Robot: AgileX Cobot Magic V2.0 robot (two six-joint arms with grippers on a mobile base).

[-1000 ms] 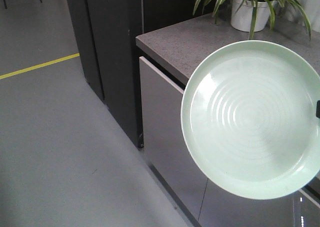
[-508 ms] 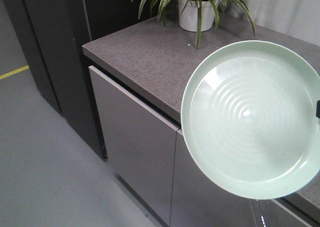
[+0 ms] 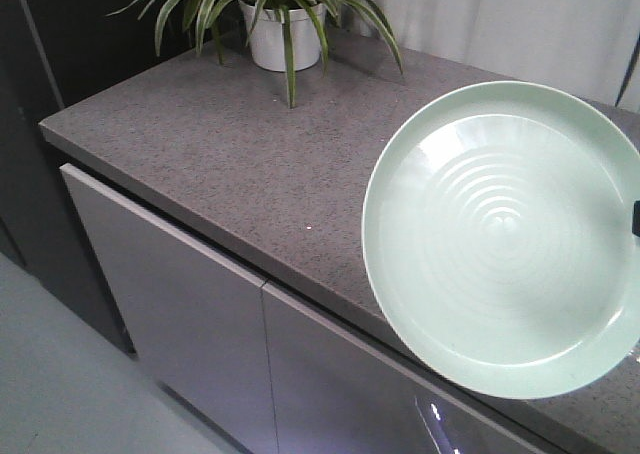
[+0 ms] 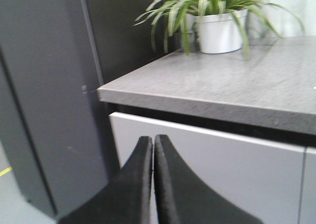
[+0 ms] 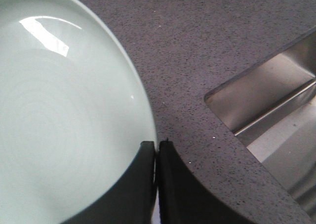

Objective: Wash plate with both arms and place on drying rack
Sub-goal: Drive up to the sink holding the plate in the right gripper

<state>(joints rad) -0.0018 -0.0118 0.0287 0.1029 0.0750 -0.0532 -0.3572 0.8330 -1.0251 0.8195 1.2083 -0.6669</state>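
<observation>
The pale mint-green plate (image 3: 505, 239) is held up in the air at the right of the front view, its ringed face toward the camera, above the counter. My right gripper (image 5: 156, 144) is shut on the plate's (image 5: 64, 115) rim, one finger on the face and one behind. Only a black sliver of that gripper (image 3: 635, 218) shows at the front view's right edge. My left gripper (image 4: 153, 138) is shut with nothing in it, hanging in front of the grey cabinet door below the counter edge. The drying rack is out of view.
A dark speckled counter (image 3: 230, 164) runs over grey cabinet doors (image 3: 170, 304). A potted plant in a white pot (image 3: 283, 34) stands at its back. A steel sink (image 5: 276, 100) opens in the counter at the right wrist view's right. A dark tall panel (image 4: 44, 86) stands left of the counter.
The scene has slid left in the front view: the yellow line left the frame, and counter and plant moved left. The plate keeps its place in the frame.
</observation>
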